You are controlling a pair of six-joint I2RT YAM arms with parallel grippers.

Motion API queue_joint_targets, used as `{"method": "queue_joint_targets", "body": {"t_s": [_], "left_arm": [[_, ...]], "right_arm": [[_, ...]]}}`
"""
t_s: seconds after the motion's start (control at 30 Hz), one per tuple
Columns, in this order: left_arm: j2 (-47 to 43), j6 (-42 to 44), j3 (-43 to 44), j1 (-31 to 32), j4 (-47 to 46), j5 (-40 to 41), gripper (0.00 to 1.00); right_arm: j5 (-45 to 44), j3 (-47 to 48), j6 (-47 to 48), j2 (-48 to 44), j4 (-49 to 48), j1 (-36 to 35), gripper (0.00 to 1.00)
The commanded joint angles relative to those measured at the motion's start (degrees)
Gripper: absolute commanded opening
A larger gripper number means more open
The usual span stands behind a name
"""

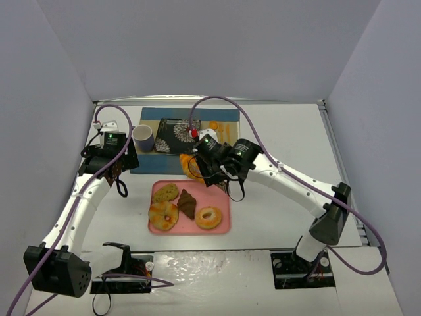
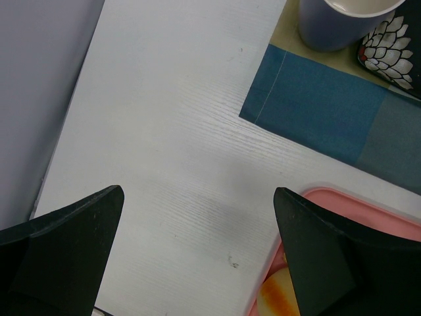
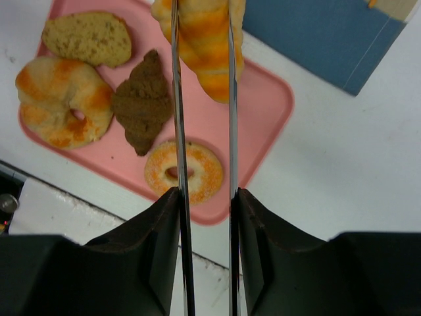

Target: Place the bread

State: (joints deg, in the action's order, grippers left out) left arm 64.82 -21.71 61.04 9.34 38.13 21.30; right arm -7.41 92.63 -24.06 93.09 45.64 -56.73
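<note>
**A:** From above, where is the bread?

**B:** The golden-orange ridged croissant (image 1: 190, 164) hangs pinched in the right gripper (image 1: 197, 168), over the far edge of the pink plastic tray (image 1: 220, 197). Beyond the tray lies a blue cloth mat (image 1: 161, 166) carrying a dark flower-patterned square plate (image 1: 172, 133) and a lilac mug (image 1: 143, 137).

**A:** So how should it be set down?

**B:** I'd judge the plate the likely target. Carry the croissant away from the tray and centre it over the plate. Lower it until it rests, and only then part the jaws, so it cannot roll.

**A:** And the left wrist camera?

**B:** The left gripper (image 2: 197, 197) stands wide with nothing between its jaws, over the bare white table (image 2: 164, 131) just left of the tray's corner. It shows the mat's stitched edge close up, but no croissant.

**A:** The right wrist?

**B:** Only here is the grip plain. Two thin fingers (image 3: 176, 99), set narrow, clamp the croissant across its middle, and it sits tilted. Below, on the tray, are a dark brown chocolate pastry (image 3: 141, 102), two ring donuts and a tan bun. The plate is out of view.
</note>
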Motion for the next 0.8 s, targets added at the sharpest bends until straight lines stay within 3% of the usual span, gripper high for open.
{"method": "queue_joint_targets", "body": {"t_s": [0.0, 0.4, 0.77], "left_arm": [[-0.95, -0.35, 1.93, -0.12, -0.66, 1.4, 0.97], [-1.71, -0.43, 2.25, -0.12, 0.06, 1.29, 0.97], [-1.96, -0.68, 1.98, -0.12, 0.09, 0.94, 0.97]], "right_arm": [[-6.75, 9.8, 1.18, 5.87, -2.4, -0.07, 0.0], [-7.76, 32.03, 3.69, 21.83, -6.77, 7.9, 0.0], [-2.65, 40.49, 5.13, 31.85, -10.87, 14.19, 0.0]]}}
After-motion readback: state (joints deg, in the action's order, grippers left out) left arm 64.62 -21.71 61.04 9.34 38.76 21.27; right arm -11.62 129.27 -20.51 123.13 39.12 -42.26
